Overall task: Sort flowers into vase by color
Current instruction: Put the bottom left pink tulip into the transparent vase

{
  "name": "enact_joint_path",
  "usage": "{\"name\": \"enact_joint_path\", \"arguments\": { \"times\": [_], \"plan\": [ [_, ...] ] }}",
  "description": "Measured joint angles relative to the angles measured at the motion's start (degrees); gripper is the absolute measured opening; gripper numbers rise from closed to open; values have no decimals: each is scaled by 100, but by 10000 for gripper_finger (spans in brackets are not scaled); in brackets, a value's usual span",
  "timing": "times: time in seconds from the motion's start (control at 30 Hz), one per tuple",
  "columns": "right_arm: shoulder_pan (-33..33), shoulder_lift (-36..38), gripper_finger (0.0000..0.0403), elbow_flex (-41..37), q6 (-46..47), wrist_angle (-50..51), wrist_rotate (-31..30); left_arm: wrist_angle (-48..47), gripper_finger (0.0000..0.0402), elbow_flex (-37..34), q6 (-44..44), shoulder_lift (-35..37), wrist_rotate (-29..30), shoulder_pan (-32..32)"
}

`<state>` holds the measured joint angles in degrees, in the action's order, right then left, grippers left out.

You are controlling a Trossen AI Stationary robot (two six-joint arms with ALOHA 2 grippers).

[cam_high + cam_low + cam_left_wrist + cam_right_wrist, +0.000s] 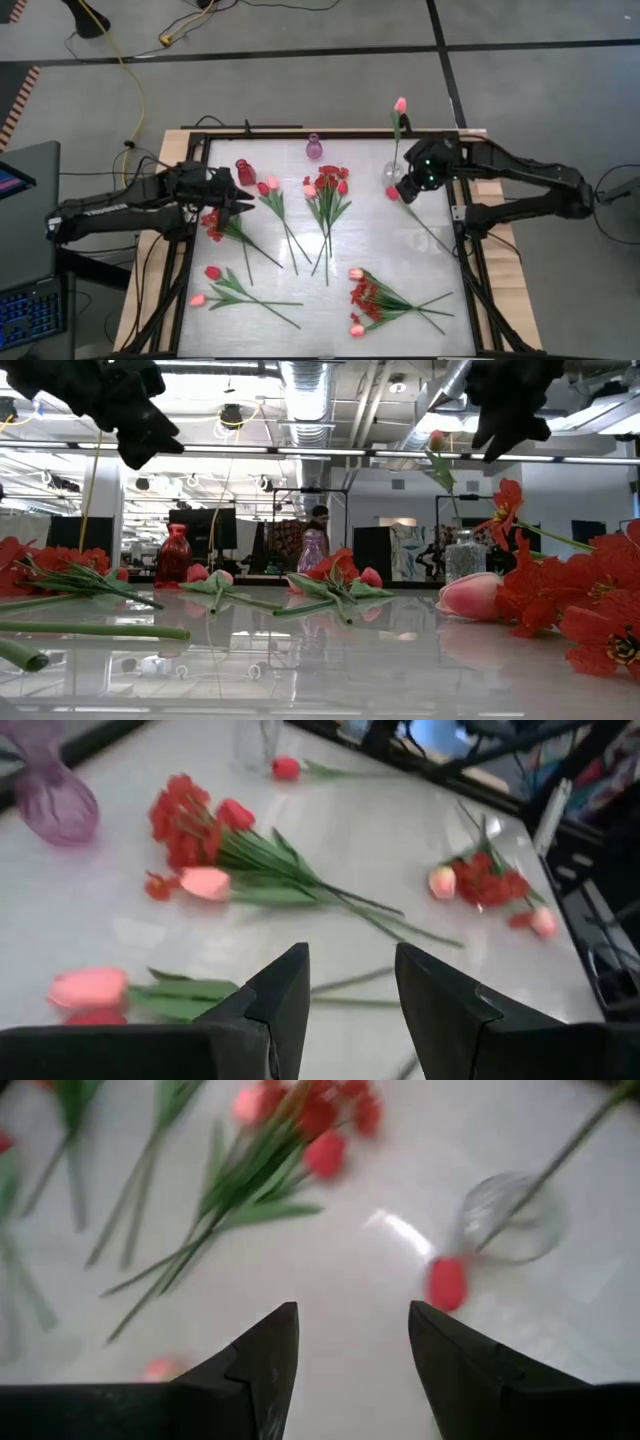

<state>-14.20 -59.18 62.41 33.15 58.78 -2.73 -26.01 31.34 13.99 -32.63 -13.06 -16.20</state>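
A: Fingers apart on the right gripper (350, 1370), nothing between them; it hangs over the table's right rear, just beside the clear vase (393, 172), which holds one pink tulip (400, 104).

B: Nearest loose flower?

A: A red tulip (392, 193), its bud just beside that vase and close under the claw, its stem running away toward the front right edge.

B: And the other arm?

A: The left gripper (350, 1010), also parted and empty, hovers by the red vase (245, 172), well apart from that tulip. I judge the right arm better placed, closing across the stem.
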Motion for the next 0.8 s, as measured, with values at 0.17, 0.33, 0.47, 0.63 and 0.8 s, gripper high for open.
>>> {"name": "enact_joint_path", "arguments": {
  "times": [0.17, 0.33, 0.47, 0.63, 0.8],
  "plan": [
    [627, -83, 213, 11, 278, -250, 241, -314, 137, 124, 138, -128, 0, 476],
    [1415, -496, 208, 11, 549, -809, 108, -592, 137, 124, 436, -382, 322, 1148],
    [2010, -1058, 206, 11, 715, -1383, 1, -672, 137, 124, 644, -668, 869, 1812],
    [2576, -1921, 205, 11, 715, -2285, -28, -662, 137, 124, 926, -1077, 1102, 2589],
    [2860, -2649, 205, 11, 688, -3017, -32, -637, 137, 124, 1233, -1505, 1145, 3333]
  ]
}}
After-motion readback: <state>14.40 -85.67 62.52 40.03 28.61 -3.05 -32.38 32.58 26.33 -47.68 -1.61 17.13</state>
